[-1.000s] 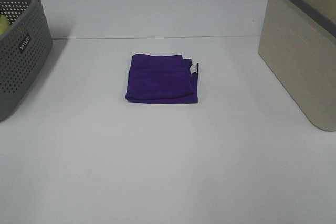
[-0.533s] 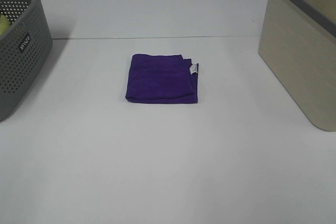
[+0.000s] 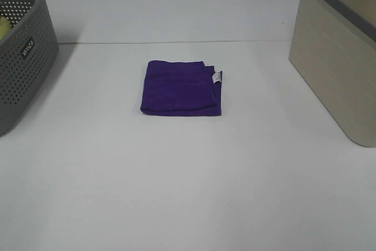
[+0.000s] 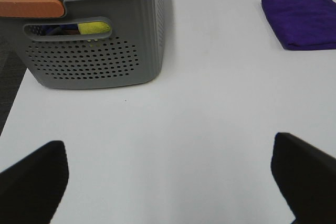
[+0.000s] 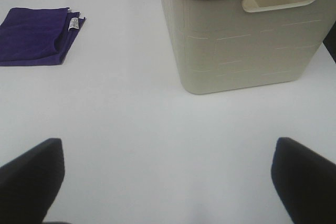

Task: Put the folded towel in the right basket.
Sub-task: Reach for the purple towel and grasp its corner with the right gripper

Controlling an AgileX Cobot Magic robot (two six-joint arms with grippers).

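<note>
CHANGE: none over 1 s, folded towel hasn't budged, pick not begun | TOWEL: flat mid-table, well apart from right basket | FINGERS: left gripper and right gripper both spread wide, empty | ROOM: bare table all round the towel; the basket's tall wall is the edge to clear

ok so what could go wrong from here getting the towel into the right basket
1. The purple towel lies flat on the table, with loose layered edges by its tag; a pinch there may lift only one layer and unfold it.
2. The beige basket has tall walls; a low carry could catch its rim or shove it.
3. The grey basket on the left already holds cloth, so dropping into the wrong basket is possible.
</note>
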